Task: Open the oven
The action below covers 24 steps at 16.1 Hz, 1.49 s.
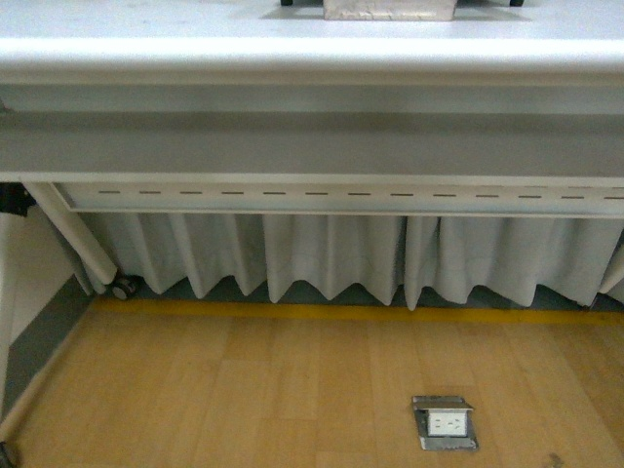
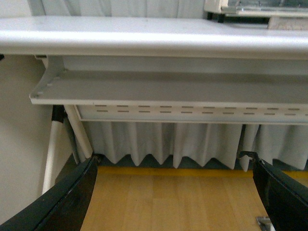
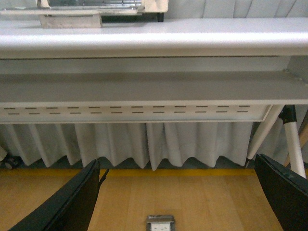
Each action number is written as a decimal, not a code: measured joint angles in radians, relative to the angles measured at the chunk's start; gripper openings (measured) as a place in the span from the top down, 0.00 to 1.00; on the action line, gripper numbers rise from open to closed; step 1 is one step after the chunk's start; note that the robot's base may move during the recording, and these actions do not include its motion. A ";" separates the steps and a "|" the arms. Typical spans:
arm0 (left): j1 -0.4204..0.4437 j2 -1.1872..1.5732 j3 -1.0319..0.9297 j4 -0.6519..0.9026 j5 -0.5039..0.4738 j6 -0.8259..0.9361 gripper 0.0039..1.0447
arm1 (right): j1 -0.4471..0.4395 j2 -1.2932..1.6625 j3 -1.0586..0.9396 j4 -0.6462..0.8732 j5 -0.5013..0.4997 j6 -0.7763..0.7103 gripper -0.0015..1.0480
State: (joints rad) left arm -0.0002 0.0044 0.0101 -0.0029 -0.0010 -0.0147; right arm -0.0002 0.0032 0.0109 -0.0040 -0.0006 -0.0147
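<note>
Only the lowest strip of the cream-white oven shows, standing on the grey table top at the picture's upper edge. It also shows in the left wrist view and in the right wrist view, with its beige bar handle at the front. I cannot tell how the door stands. My left gripper is open and empty, low below the table edge, over the wooden floor. My right gripper is open and empty at the same low height. Neither gripper shows in the front view.
The table's front edge and grey under-frame span the view above both grippers. A white pleated curtain hangs behind. A table leg with a castor stands at the left. A floor socket lies in the wooden floor.
</note>
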 joint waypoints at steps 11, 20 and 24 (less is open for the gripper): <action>0.000 0.000 0.000 -0.002 0.001 0.001 0.06 | 0.000 0.000 0.000 -0.001 0.000 0.000 0.06; 0.000 0.000 0.000 -0.002 0.001 0.001 0.06 | 0.000 0.000 0.000 -0.001 0.000 0.000 0.06; 0.000 0.000 0.000 -0.002 0.001 0.001 0.06 | 0.000 0.000 0.000 -0.001 0.000 0.000 0.06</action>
State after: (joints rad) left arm -0.0002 0.0044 0.0101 -0.0051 -0.0002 -0.0139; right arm -0.0002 0.0029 0.0109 -0.0048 -0.0002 -0.0147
